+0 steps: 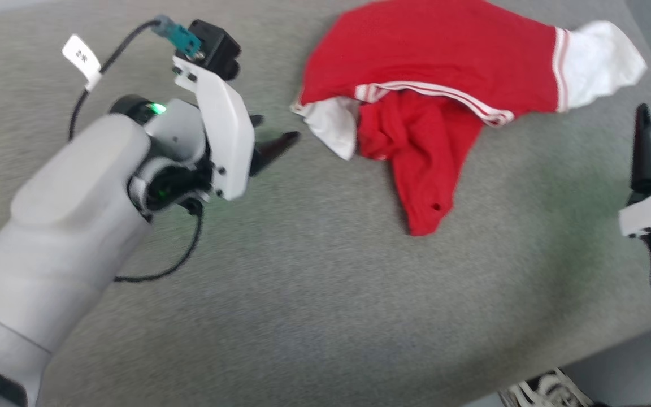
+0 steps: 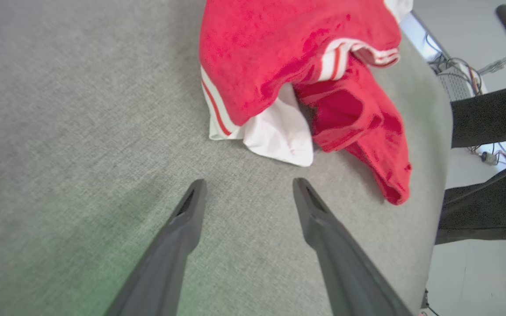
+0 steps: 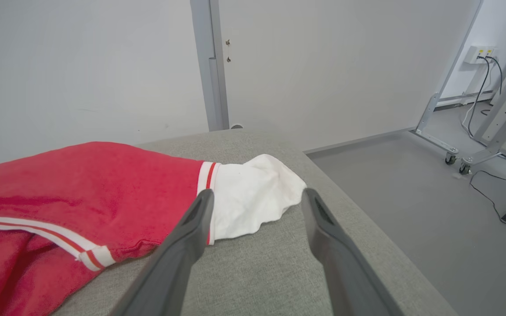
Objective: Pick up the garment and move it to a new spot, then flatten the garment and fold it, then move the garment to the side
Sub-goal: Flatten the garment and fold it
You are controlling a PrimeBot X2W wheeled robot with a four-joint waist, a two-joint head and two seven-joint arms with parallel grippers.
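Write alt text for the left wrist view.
A crumpled red shirt with white sleeve ends lies on a grey table, just beyond the open left gripper, which holds nothing.

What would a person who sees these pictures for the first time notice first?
The bright red garment lies crumpled at the far side of the grey table, one white sleeve end reaching toward the table's right edge. Next comes the left gripper beside the garment's left end, fingers apart and empty; the right gripper, also open, points at that sleeve end.
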